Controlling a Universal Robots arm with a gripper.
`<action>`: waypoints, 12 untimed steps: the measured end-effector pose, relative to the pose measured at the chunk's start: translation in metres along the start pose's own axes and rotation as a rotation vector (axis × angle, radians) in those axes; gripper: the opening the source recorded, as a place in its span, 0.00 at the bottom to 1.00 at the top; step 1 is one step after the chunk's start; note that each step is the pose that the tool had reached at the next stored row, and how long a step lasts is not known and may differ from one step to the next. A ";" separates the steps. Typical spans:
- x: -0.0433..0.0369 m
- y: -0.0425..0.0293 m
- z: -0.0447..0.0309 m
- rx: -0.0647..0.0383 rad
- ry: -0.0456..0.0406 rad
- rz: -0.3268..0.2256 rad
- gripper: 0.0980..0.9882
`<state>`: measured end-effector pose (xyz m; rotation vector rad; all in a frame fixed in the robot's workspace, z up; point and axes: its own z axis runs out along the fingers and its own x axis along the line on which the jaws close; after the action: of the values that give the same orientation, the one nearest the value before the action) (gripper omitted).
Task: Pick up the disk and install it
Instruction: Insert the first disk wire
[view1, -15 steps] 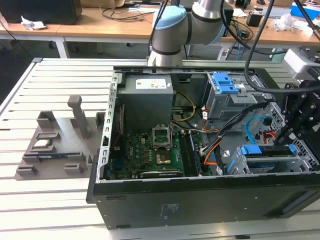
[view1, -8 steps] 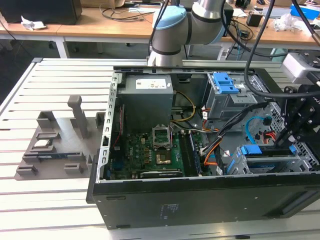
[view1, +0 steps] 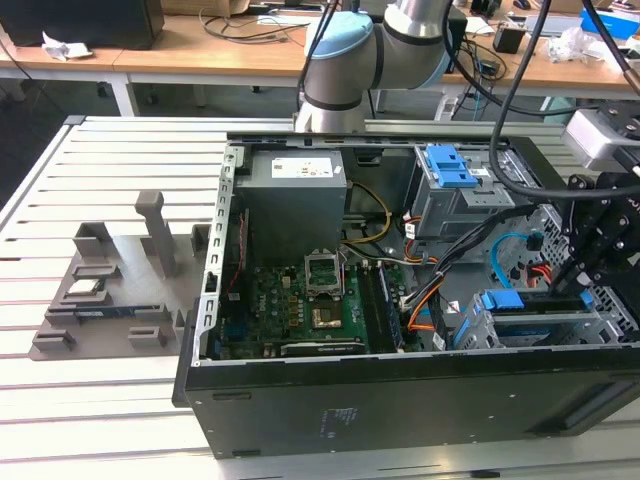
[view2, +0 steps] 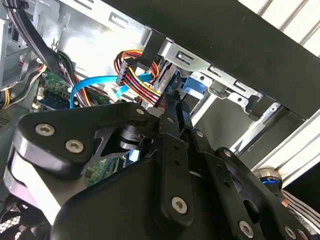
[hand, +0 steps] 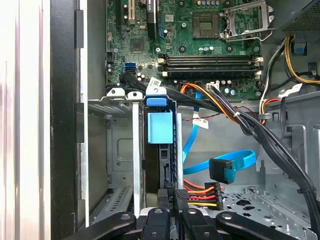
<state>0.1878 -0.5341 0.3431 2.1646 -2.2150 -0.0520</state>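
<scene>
Slatted white table (view1: 110, 180) carries one open computer case (view1: 400, 400) and, toward the exterior view's left, one grey fixture tray (view1: 110, 290) with a small chip (view1: 82, 289) sitting in it. Behind stand wooden desks (view1: 200, 50) strewn with cables.

Inside the case I count one motherboard (view1: 300, 300), one grey power-supply box (view1: 296, 200), and one grey bay with a blue latch piece (view1: 450, 165) on top.

My gripper (view1: 585, 285) hangs at the case's corner on the exterior view's right, over the metal drive cage (view1: 545, 325). One disk (hand: 161, 150) stands on edge in a cage slot, its blue frame (view1: 530, 300) showing at the top; most of its metal body is hidden by the cage walls. My fingers (hand: 172, 200) sit narrow, pinched on the disk's edge, in the first wrist view. One blue data cable (hand: 225, 167) and one multicoloured power plug (hand: 200, 192) lie just beside it, in the cage's neighbouring compartment. The second wrist view mostly catches my own black linkage (view2: 170, 165), which blocks the disk.
</scene>
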 end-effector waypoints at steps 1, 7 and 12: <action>0.0000 0.0000 -0.0001 0.000 -0.0002 0.000 0.07; 0.0000 -0.0003 0.0028 0.000 -0.0002 0.000 0.07; 0.0000 -0.0003 0.0057 0.000 0.0003 0.000 0.07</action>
<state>0.1878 -0.5342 0.3373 2.1646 -2.2148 -0.0515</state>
